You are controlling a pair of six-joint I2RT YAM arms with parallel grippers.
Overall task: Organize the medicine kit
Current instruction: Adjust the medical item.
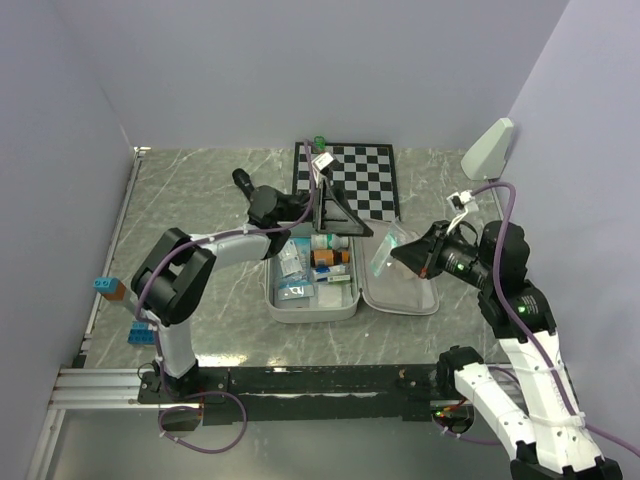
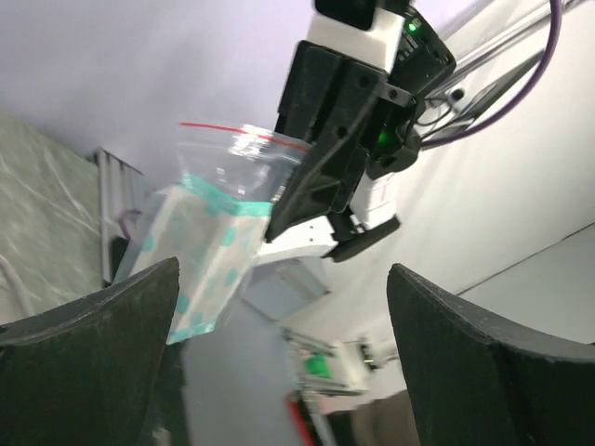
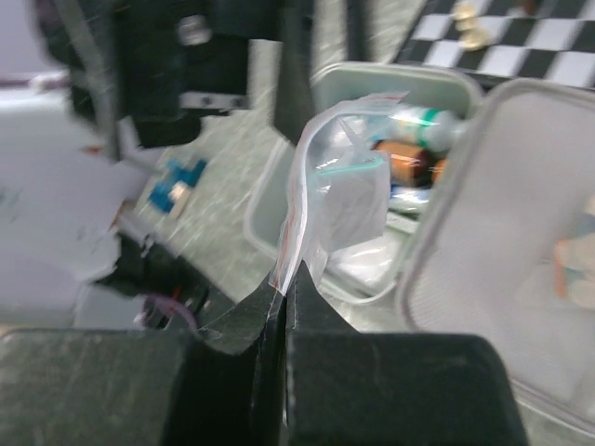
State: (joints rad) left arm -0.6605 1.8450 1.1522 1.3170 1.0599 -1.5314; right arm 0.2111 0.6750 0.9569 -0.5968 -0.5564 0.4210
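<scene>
Medicine kit (image 1: 310,316): lies open at the middle of the table (image 1: 200,190), its tray to the left and its lid laid flat to the right.
Tray contents: a bottle (image 3: 420,121), an orange vial (image 3: 404,158) and flat packets are packed together; the finer labels are blurred.
Chessboard (image 1: 352,180): set just behind the kit, touching or nearly touching its far edge.
White wedge (image 1: 488,148): stood against the right wall, well apart from the kit.
Blue blocks (image 1: 143,335): placed at the left edge of the table, near the left arm's base.
Zip bag (image 1: 385,250): clear with a red seal line; a white item with teal marks, possibly a dressing, is seen inside.
Right gripper (image 3: 284,311): clamped tight on the bag's upper edge, the bag being held up over the seam between tray and lid.
Right arm: bent at the elbow and reached leftward from the right side.
Left gripper (image 1: 335,215): spread wide and holding nothing, raised over the far end of the tray.
Left arm: stretched forward and to the right; part of the chessboard and the tray's far end are covered by it.
</scene>
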